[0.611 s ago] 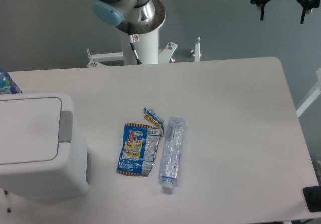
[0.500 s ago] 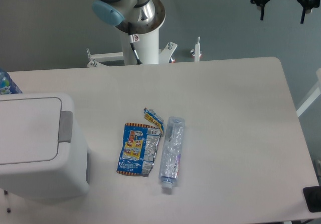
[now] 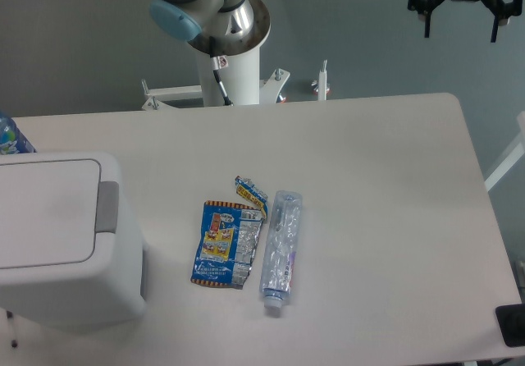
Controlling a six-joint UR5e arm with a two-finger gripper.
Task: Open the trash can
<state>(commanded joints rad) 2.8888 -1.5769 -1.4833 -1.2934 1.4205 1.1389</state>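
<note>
The trash can (image 3: 57, 235) is a big boxy white bin at the left edge of the table. Its flat lid (image 3: 45, 212) is closed. A grey push-latch strip (image 3: 107, 207) runs along the lid's right side. My gripper (image 3: 460, 31) hangs high at the top right, beyond the table's far right corner and far from the trash can. Its two black fingers (image 3: 426, 21) point down, spread apart, with nothing between them.
A flattened blue snack wrapper (image 3: 227, 241) and a crushed clear plastic bottle (image 3: 280, 249) lie side by side mid-table. The arm's base post (image 3: 230, 62) stands behind the far edge. A blue bottle top (image 3: 10, 134) shows at the left edge.
The gripper has barely moved. Nothing else has moved.
</note>
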